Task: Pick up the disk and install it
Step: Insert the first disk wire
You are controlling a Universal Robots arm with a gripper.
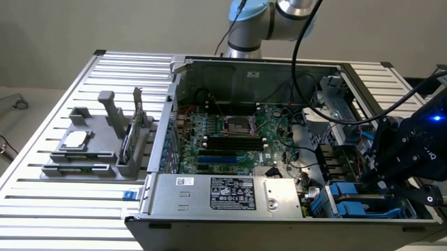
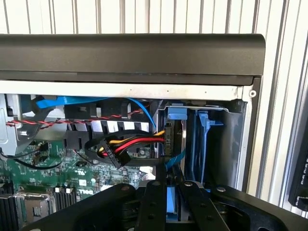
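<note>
My gripper (image 2: 171, 187) is shut on the blue carrier of the disk (image 2: 173, 208). The disk stands on edge and reaches into the drive bay (image 2: 192, 144) in the corner of the open computer case. Its blue frame runs away from my fingers (image 2: 153, 204) toward a blue end piece. In the exterior view the gripper (image 1: 382, 184) hangs over the bay at the case's front corner on the exterior view's right. Blue carrier parts (image 1: 347, 192) show just under it. Most of the disk's body is hidden by my fingers and the bay walls.
A red, yellow and black power cable with a connector (image 2: 161, 136) lies right beside the disk. A second blue carrier (image 2: 204, 122) stands in the neighbouring slot. The motherboard (image 1: 234, 136) fills the case floor. A power supply (image 1: 223, 193) sits at the front. A grey fixture (image 1: 94, 149) with parts stands on the slotted table.
</note>
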